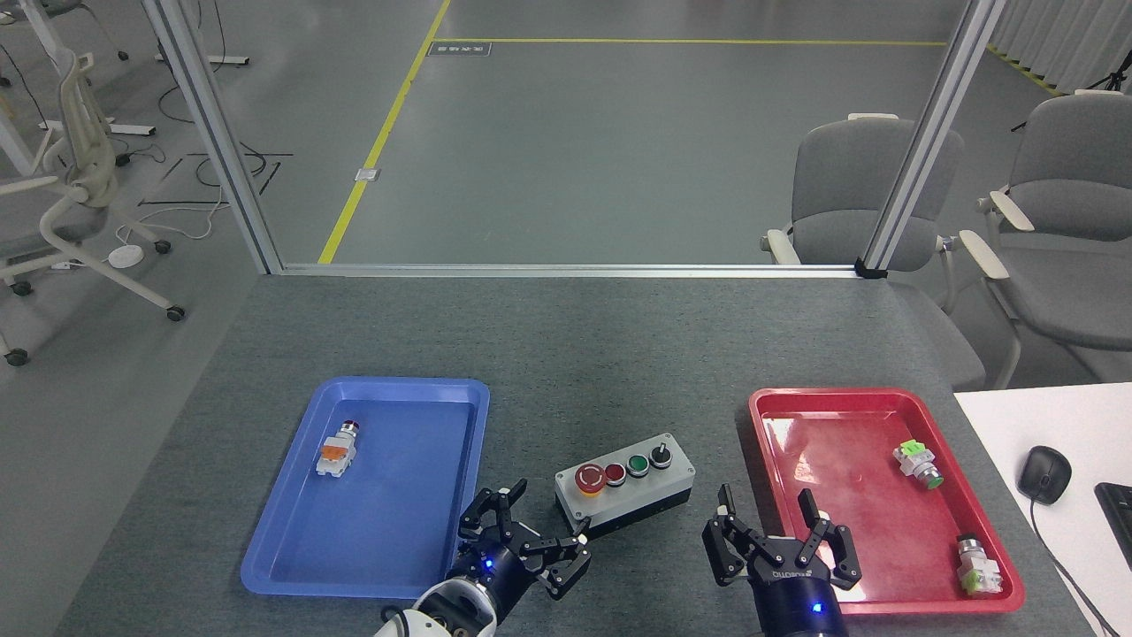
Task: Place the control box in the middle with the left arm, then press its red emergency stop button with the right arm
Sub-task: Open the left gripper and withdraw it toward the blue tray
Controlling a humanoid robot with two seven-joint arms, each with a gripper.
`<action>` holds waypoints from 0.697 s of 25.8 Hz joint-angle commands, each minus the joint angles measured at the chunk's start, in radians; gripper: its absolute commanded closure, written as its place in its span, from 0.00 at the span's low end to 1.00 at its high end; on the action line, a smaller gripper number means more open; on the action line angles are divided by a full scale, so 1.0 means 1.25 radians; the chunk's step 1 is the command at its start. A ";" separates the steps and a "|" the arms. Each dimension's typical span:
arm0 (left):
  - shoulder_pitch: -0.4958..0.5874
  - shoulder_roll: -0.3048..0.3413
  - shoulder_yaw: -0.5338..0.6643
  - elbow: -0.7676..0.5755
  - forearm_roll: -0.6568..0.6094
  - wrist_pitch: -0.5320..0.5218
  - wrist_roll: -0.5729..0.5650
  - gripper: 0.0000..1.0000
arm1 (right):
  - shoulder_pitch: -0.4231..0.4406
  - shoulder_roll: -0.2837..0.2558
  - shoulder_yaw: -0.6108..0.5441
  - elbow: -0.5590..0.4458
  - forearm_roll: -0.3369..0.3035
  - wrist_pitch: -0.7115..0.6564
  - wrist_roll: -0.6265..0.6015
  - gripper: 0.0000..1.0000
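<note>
The control box (626, 485) lies on the dark-grey tabletop (575, 354) between the two trays, its long side running almost left to right. Its red emergency stop button (590, 478) is at the left end, followed by a small red button, a green button and a black knob. My left gripper (538, 523) is open just left of the box's near-left corner, with one fingertip close to or touching the box. My right gripper (768, 515) is open, right of the box, over the red tray's near-left edge.
A blue tray (376, 485) on the left holds a small orange-and-white push-button (337, 449). A red tray (884, 495) on the right holds two green-and-white button parts (918, 464) (976, 564). A white desk with a mouse (1044, 473) stands at the far right.
</note>
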 commanded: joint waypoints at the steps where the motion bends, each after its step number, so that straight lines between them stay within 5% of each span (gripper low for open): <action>1: 0.049 0.057 0.068 -0.093 0.000 -0.041 -0.003 0.01 | 0.000 0.009 0.001 0.000 0.014 0.002 0.000 0.01; 6: 0.114 0.117 0.230 -0.219 0.001 -0.132 -0.010 0.01 | -0.001 0.019 0.003 0.000 0.029 0.003 0.000 0.01; 12: 0.124 0.119 0.484 -0.231 0.001 -0.218 -0.006 0.01 | -0.016 0.020 0.049 0.011 0.031 0.030 0.002 0.04; 14: 0.122 0.119 0.558 -0.225 0.001 -0.221 -0.005 0.01 | -0.030 0.019 0.090 0.012 0.031 0.063 0.011 0.10; 18: 0.118 0.112 0.657 -0.219 0.002 -0.210 -0.003 0.01 | -0.071 0.008 0.209 0.027 0.014 0.131 0.035 0.39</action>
